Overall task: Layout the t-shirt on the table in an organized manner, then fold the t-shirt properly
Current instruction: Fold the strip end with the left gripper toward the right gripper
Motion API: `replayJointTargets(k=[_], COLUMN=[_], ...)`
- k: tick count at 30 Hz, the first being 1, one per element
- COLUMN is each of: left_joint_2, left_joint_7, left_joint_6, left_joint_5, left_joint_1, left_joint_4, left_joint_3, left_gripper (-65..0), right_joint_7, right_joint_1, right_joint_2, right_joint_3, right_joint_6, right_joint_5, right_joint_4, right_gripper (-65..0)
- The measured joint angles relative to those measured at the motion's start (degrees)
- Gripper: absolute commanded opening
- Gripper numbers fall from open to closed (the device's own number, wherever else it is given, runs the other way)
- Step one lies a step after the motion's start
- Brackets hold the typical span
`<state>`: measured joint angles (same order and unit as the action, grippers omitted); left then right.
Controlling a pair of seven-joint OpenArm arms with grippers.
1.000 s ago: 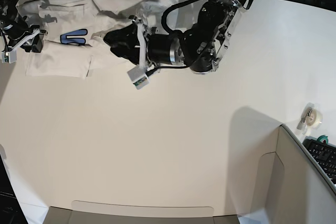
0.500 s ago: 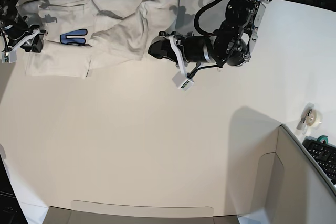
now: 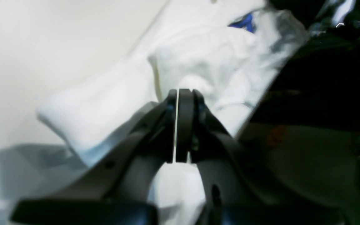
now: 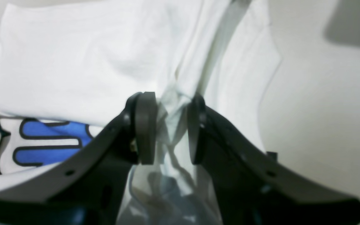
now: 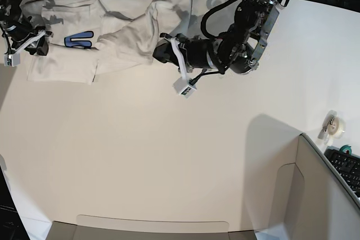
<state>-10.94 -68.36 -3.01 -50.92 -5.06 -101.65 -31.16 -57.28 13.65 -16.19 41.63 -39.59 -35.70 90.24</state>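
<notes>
Two grippers working at the t-shirt (image 5: 101, 37), which is lying bunched across the upper left of the table (image 5: 169, 155).
Left gripper (image 3: 177, 93) is closing fully, jaws empty, beside the cloth; right gripper (image 4: 167, 125) is part open above a fold at the far left.

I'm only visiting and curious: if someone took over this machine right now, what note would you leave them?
Left tool: shut, empty, at the edge of the shirt.
Right tool: part open above a fold of shirt at the other end.
Shirt: bunched along the far edge of the table, partly folded over itself, blue print showing.
Done: neither end gripped yet.
Left: spread the shirt flat, then fold it.
</notes>
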Motion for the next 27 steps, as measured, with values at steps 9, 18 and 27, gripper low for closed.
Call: replayJointTargets(k=[9,18,27], left_joint_2=[1.4,0.9,1.1], left_joint_7=[-0.3,-0.3,-0.4], left_joint_6=[0.0,0.0,0.0], left_joint_5=[7.9,7.9,14.5], left_joint_1=[-0.2,-2.3,-1.9], left_joint_4=[2.1,2.1,2.1], left_joint_3=[-3.7,-3.3,-3.6], left_gripper=[-65.0,-65.0,-65.0], right_joint_7=[0.0,0.0,0.0], right_joint_1=[0.0,-0.2,-0.2], right_joint_2=[0.0,0.0,-0.1], right_joint_3=[0.0,0.0,0.0], right_joint_6=[0.0,0.0,0.0], right_joint_5=[0.4,0.4,0.4], right_joint_4=[0.0,0.0,0.0], right_gripper=[-47.5,-47.5,-47.5])
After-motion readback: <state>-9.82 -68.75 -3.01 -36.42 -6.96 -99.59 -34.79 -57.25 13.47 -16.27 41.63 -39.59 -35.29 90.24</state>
